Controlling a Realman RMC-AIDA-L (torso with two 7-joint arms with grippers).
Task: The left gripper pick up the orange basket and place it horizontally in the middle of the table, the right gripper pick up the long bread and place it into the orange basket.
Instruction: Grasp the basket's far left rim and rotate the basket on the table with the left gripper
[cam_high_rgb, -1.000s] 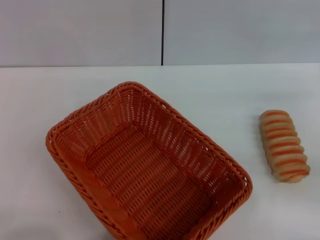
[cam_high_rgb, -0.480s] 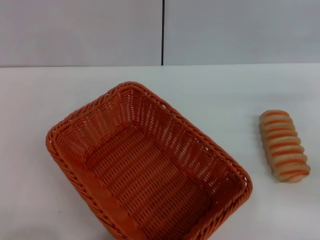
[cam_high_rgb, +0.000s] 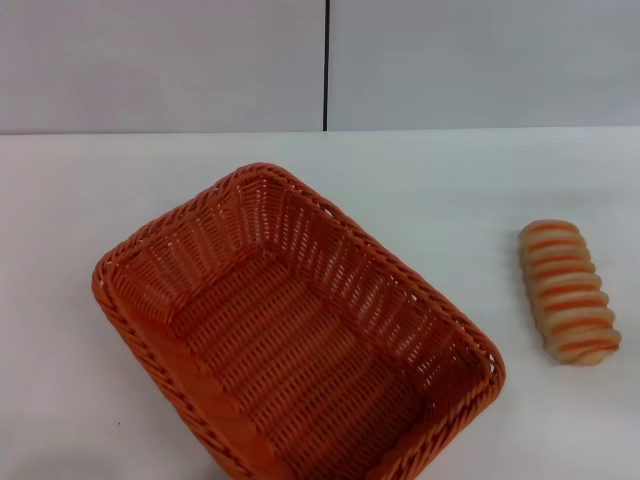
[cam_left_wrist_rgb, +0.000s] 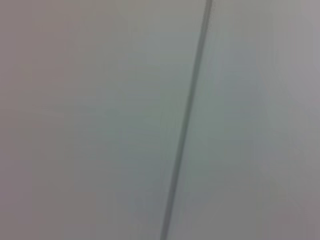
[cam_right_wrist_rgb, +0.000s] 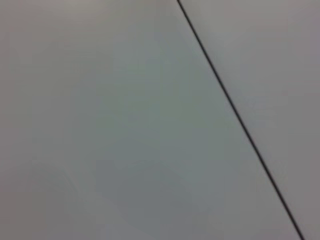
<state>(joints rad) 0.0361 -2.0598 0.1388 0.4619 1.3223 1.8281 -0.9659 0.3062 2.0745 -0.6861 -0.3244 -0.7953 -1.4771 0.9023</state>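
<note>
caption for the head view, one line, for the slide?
Empty orange basket lying diagonally on the white table, long bread to its right; no claw in view.

orange basket askew, long bread right

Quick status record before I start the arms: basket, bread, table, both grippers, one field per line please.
orange basket: empty, lying diagonally on the table, left of centre, near edge cut off by the head view
long bread: on the table, right of the basket, apart from it, not in it
table: white, bears both items
left gripper: not in any view
right gripper: not in any view
wrist views: only a grey wall with a dark seam
task progress: nothing picked up yet
</note>
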